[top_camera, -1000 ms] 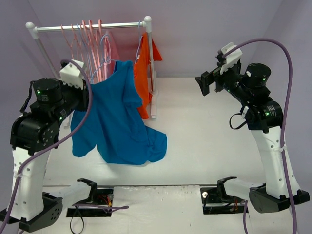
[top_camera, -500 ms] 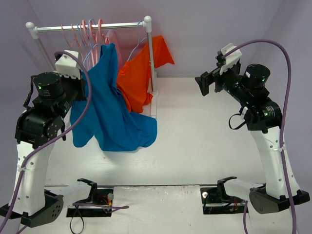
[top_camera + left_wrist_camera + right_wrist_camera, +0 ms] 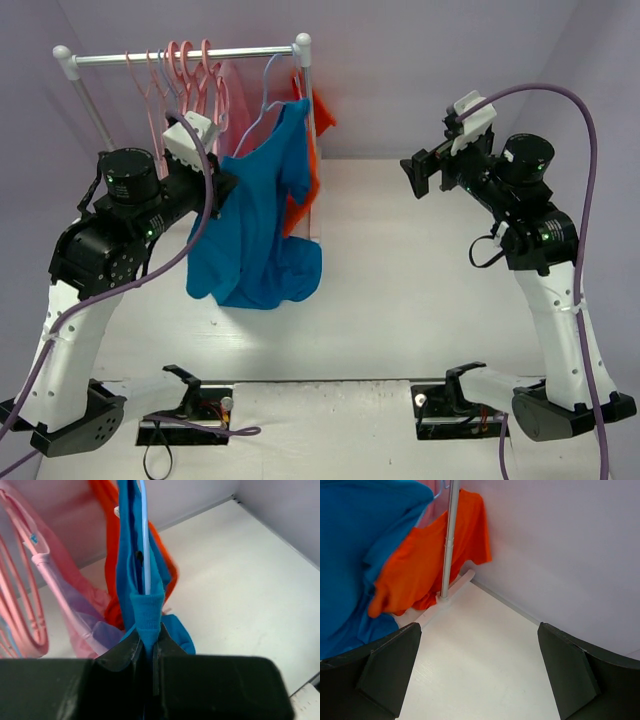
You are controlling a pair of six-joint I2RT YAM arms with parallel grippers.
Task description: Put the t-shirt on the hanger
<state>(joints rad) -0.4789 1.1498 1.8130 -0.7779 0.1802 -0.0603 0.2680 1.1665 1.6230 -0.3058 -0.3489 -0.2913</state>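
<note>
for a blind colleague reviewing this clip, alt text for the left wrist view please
The left gripper pinches a fold of the blue t-shirt, with the pale hanger wire running up along the cloth. An orange garment hangs behind; pink hangers are at the left.

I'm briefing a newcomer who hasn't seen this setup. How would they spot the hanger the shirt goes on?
Find the white clothes rail at the back of the table. Near its right end hangs the hanger, running down into the blue t-shirt. It is thin and pale blue, almost white, unlike the pink hangers bunched to its left.
</note>
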